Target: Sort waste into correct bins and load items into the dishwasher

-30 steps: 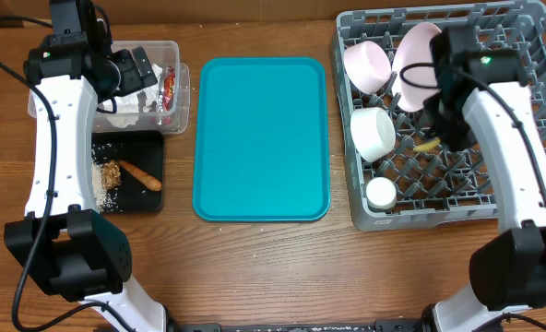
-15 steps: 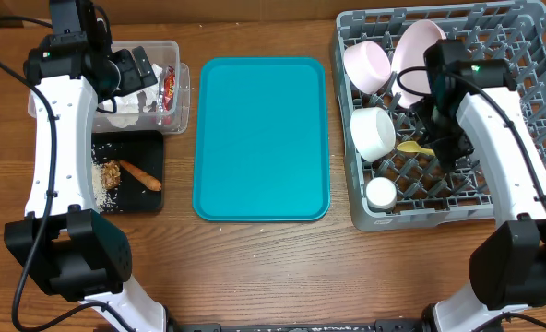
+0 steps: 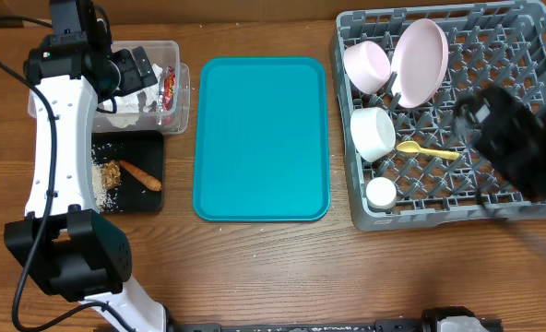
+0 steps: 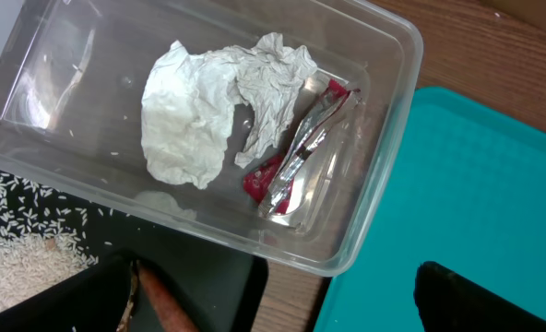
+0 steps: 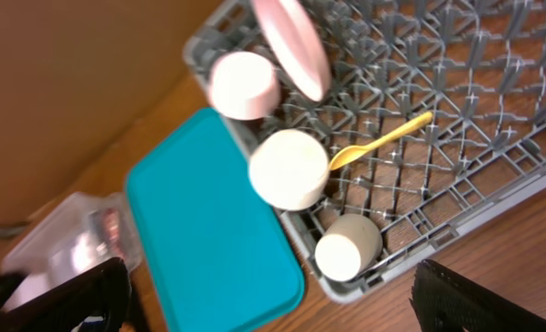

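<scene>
The yellow spoon [image 3: 427, 149] lies flat on the pegs of the grey dishwasher rack [image 3: 358, 217], beside a white bowl [image 3: 373, 132], a pink bowl [image 3: 366, 66], the pink plate [image 3: 419, 60] and a small cup [image 3: 381, 193]. My right gripper [image 3: 505, 138], blurred, hangs open over the rack's right half, holding nothing [image 5: 287, 304]. My left gripper [image 4: 273, 304] stands open and empty above the clear tub [image 4: 384, 184], which holds crumpled paper [image 4: 199, 111] and a red wrapper [image 4: 301, 157]. The black tray [image 3: 153, 143] holds the carrot stick [image 3: 140, 173], a brown lump [image 3: 112, 173] and rice [image 3: 100, 189].
A teal serving tray [image 3: 261, 138] lies in the middle of the wooden table, between the bins on the left and the rack on the right. Black cables trail from both arms.
My right gripper opened and let go of the yellow spoon, which now lies on the rack. That arm has swung away to the right. The left arm has not moved.
</scene>
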Controlling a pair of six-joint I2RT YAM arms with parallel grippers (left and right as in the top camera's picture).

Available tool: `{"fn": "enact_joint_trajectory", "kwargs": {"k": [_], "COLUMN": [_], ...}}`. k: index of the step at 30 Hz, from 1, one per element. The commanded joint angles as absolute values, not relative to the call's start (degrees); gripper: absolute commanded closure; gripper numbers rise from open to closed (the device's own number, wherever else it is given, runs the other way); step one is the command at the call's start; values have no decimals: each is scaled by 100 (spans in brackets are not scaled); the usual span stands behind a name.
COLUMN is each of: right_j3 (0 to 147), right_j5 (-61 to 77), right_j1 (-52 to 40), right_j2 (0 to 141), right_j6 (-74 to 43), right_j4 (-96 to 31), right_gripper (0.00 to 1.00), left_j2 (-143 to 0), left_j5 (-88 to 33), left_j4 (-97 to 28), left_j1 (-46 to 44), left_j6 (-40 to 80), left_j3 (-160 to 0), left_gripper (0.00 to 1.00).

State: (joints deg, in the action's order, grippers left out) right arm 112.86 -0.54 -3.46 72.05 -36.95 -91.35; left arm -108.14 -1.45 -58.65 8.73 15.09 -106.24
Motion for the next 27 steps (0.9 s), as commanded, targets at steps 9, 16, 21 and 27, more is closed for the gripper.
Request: {"fn": "enact_joint_trajectory", "kwargs": {"k": [9, 16, 21, 27], "right_j3": [10779, 8219, 5706, 3011], "right_j5": [-1977, -1968, -1444, -1387], "right_j1": [-351, -322, -322, -322], "right_j2": [5002, 3275, 2086, 1317], "right_j6": [-3835, -3544, -2993, -2950], "right_j4": [-9664, -7448, -5118, -2534], "right_gripper": [0, 0, 0, 0], "left_j2": [-10827, -10827, -10827, -10827], "left_j5": [-148, -150, -150, -148], "left_j4": [-5846, -5848, -5848, -5848], "left_j1": [856, 856, 856, 856], "left_j6": [1588, 1588, 1588, 1588], "left_j3": [-10742, -10742, -10742, -10742], "left_gripper": [0, 0, 0, 0]}}
